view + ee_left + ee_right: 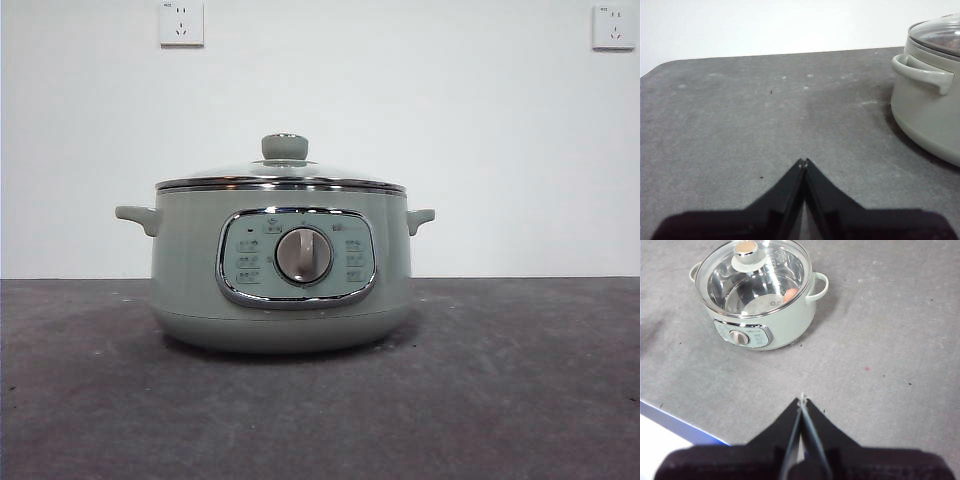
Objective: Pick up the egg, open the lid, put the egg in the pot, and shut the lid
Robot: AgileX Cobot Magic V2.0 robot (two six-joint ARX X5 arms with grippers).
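Pot [190, 270]: smooth pale green shell, satin sheen; polished metal inside; chrome-framed panel [296, 258] with brushed silver dial [303, 256].
Lid [757, 275]: clear glossy glass, chrome rim, green knob [284, 147].
Egg [789, 294]: smooth, brown-orange.
Table [520, 390]: matt dark grey, faintly scuffed and speckled.
Wall [480, 130]: plain matt white.

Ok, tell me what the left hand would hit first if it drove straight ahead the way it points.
Probably only bare table: the left hand, jaws shut, points across open tabletop, with the pot off to one side. Depth is unclear.
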